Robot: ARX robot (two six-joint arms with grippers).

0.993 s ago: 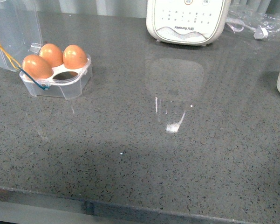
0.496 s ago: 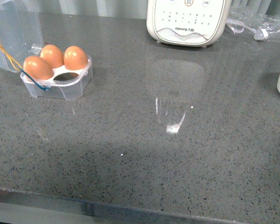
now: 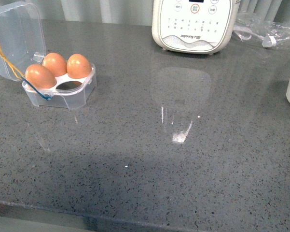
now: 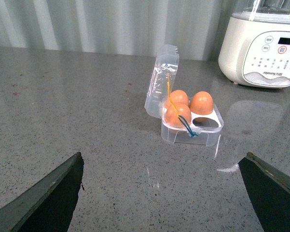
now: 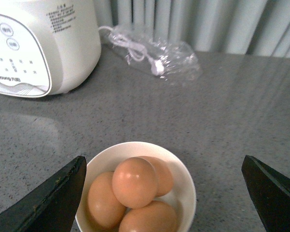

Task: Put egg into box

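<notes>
Saw the left jaws spread wide apart and gripping nothing, with only bare stone between them. Found the small clear plastic four-slot egg box (image 4: 192, 130) straight ahead of them and well apart, sitting flat on the grey speckled stone worktop (image 3: 183, 164). Noted its hinged clear lid (image 3: 14, 38) thrown open and standing nearly upright on the far-left side, with a thin yellow band (image 4: 168, 89) running down it. Counted three seated brown eggs (image 3: 54, 64) in the box and one vacant slot (image 3: 66, 86), the near one on the appliance's side, open from above and from the front.

Saw the right jaws likewise wide apart and holding nothing. Found between them, touching neither, a round white bowl (image 5: 188, 188) with a smooth orange-brown egg (image 5: 134, 182) lying on top of three matching bowl eggs (image 5: 105, 200). Could not tell the height of the jaws above the rim.

Placed the bowl at the far right of the worktop, cut by the edge of the front view, and the box toward the far left, with a broad bare stretch between the two and down to the worktop's front edge. Noted a tall white appliance (image 3: 195, 24) with a button panel at the back middle and a crumpled clear plastic bag (image 5: 154, 60) holding a white cable in the back right corner, touching neither bowl nor box.
</notes>
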